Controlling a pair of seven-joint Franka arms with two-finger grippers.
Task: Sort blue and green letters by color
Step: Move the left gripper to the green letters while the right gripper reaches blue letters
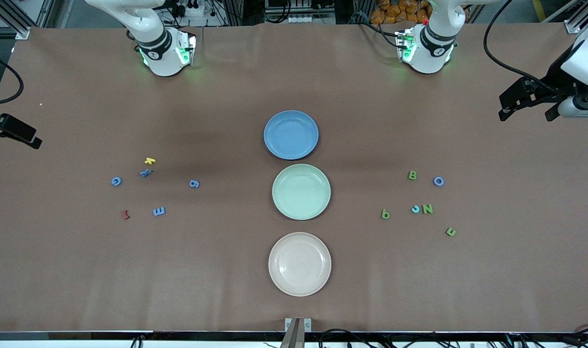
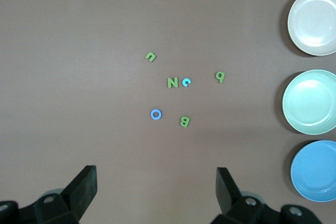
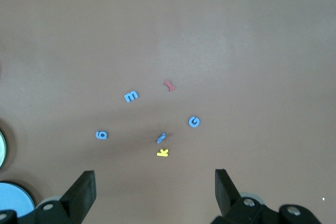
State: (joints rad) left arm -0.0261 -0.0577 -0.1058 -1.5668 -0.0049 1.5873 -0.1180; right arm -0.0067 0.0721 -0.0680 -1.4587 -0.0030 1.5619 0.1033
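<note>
Toward the right arm's end of the table lie four blue letters: G (image 1: 116, 181), X (image 1: 146, 173), g (image 1: 194, 183) and m (image 1: 159, 211). At the left arm's end lie green B (image 1: 412, 175), N (image 1: 427, 209), u (image 1: 450, 231) and p (image 1: 385, 214), with a blue O (image 1: 438, 181) beside the B. My left gripper (image 1: 526, 115) hangs open and empty, high over the left arm's end of the table. My right gripper (image 1: 30, 139) hangs open and empty, high over the other end. Each wrist view looks down on its own cluster, with the O (image 2: 155, 114) and the G (image 3: 193, 121) in sight.
Three empty plates stand in a row down the table's middle: blue (image 1: 291, 135) nearest the robots, pale green (image 1: 301, 191), then beige (image 1: 300, 264). A yellow letter (image 1: 150, 160) and a dark red one (image 1: 125, 214) lie among the blue letters. A small cyan c (image 1: 415, 209) lies beside the N.
</note>
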